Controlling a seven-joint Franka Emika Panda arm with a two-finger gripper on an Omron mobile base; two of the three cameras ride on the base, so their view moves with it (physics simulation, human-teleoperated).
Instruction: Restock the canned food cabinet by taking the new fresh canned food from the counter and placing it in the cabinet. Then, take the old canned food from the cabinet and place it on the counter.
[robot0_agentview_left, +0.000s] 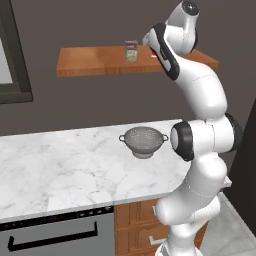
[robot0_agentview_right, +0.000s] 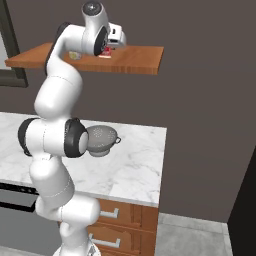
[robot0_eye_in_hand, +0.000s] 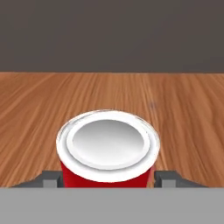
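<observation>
The hand (robot0_eye_in_hand: 108, 180) has its two dark tips at either side of the red can (robot0_eye_in_hand: 107, 146), the flanks all but meeting them; from here I can't tell whether they truly pinch it or only stand close. The can is upright on the shelf (robot0_eye_in_hand: 109, 89). I'd press evenly from both sides, make sure the grip is firm, then lift straight up before drawing back, so the base doesn't scrape and the can doesn't tip. Its lid is a smooth silvery disc, dished within a raised pale rim, above a glossy red round wall. The shelf is a thin, reddish-brown board with streaky grain. Further along it stands the yellowish can (robot0_agentview_left: 131, 51), well clear of the hand. Below, a grey colander (robot0_agentview_left: 143, 140), pierced and round-bellied, sits on the grey-veined marble bench (robot0_agentview_left: 75, 170).
</observation>
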